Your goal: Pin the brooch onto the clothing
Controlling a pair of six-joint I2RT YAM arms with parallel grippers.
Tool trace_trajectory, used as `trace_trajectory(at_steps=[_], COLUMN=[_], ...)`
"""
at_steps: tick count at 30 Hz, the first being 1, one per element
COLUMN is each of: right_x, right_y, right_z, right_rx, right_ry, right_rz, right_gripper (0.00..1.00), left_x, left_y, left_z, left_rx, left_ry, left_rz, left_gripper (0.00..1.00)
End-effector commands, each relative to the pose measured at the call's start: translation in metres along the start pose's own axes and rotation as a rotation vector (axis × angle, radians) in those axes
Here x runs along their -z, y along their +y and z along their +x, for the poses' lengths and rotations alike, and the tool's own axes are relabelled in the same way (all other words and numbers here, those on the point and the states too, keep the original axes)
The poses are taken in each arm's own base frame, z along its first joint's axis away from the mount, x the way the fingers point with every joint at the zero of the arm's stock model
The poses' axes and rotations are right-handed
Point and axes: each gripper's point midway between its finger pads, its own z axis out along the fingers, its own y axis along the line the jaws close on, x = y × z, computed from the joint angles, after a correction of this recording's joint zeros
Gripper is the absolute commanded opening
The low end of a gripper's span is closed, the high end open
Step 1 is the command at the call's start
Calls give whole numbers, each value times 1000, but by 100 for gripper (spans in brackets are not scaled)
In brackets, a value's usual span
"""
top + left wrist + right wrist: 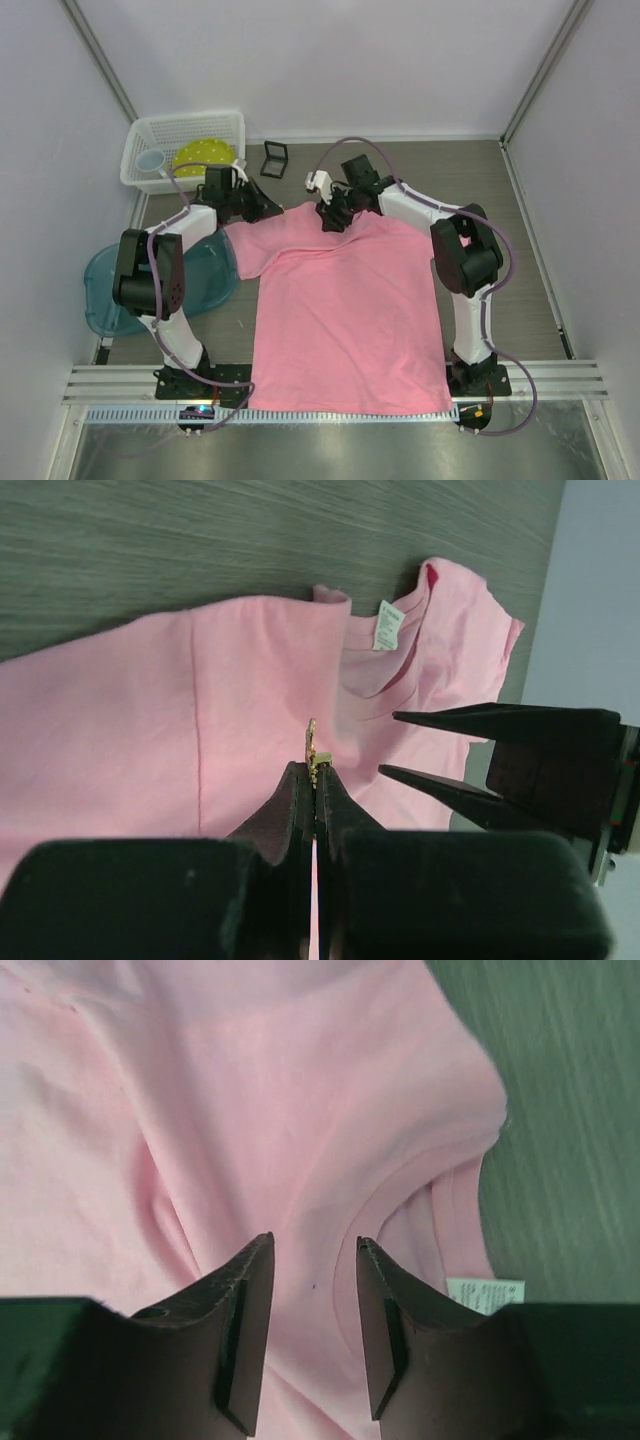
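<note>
One tiny gold brooch (pixel 312 742) stood pinched upright between the tips of the left gripper (pixel 313 775), whose jaws were clenched tight on it. It hung over the pink T-shirt (pixel 150 700), to the left of the round neck. Whether it touched the cloth could not be told from the wrist view.

The shirt lay spread flat on the grey table (pixel 520 250), collar at the far end and hem toward the arm bases. A small white label (pixel 389 626) showed inside the collar.

The right gripper (pixel 315 1245) hovered over the chest just beside the neckline. Its jaws were parted, with only pink fabric visible in the gap and nothing grasped. Seen from above, both grippers met near the collar, the left one at the shirt's left shoulder.

Beyond the shirt sat a small black square box (pixel 275 158). A white basket (pixel 133 160) holding a yellow item (pixel 205 155) stood in the far left corner. A translucent blue basin (pixel 95 290) lay on the left side.
</note>
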Motion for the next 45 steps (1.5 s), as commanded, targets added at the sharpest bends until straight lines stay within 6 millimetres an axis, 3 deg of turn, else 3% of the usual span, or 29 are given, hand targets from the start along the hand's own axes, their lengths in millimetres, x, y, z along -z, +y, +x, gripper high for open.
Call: trace_trajectory(at_steps=[1, 5, 11, 17, 20, 24, 26, 30, 35, 45], right_x=[-5, -16, -35, -40, -33, -20, -17, -10, -14, -30], right_y=[-2, -12, -29, -54, -57, -60, -51, -33, -12, -1], right_z=[-48, -48, -19, 12, 14, -2, -12, -32, -41, -51], right_rx=[179, 174, 160, 115, 119, 113, 135, 213, 324, 396], right_ry=[-123, -108, -30, 58, 80, 55, 12, -82, -136, -164], right_rz=[-41, -31, 23, 123, 152, 181, 137, 59, -48, -131], right_gripper=[42, 42, 41, 39, 48, 60, 64, 64, 63, 52], left_x=[-15, -30, -47, -41, -35, -29, -30, -27, -21, -22], left_y=[-23, -13, 24, 55, 65, 59, 50, 26, 3, -12], left_z=[-5, 9, 20, 27, 32, 34, 30, 19, -1, -12], left_rx=[-29, 14, 79, 81, 77, 67, 42, -42, -151, -236], left_ry=[15, 48, 60, 66, 72, 74, 67, 59, 20, 22], left_rz=[107, 92, -15, -149, -200, -170, -128, -41, 8, 54], left_gripper=[0, 0, 0, 0, 0, 0, 0, 0, 0, 0])
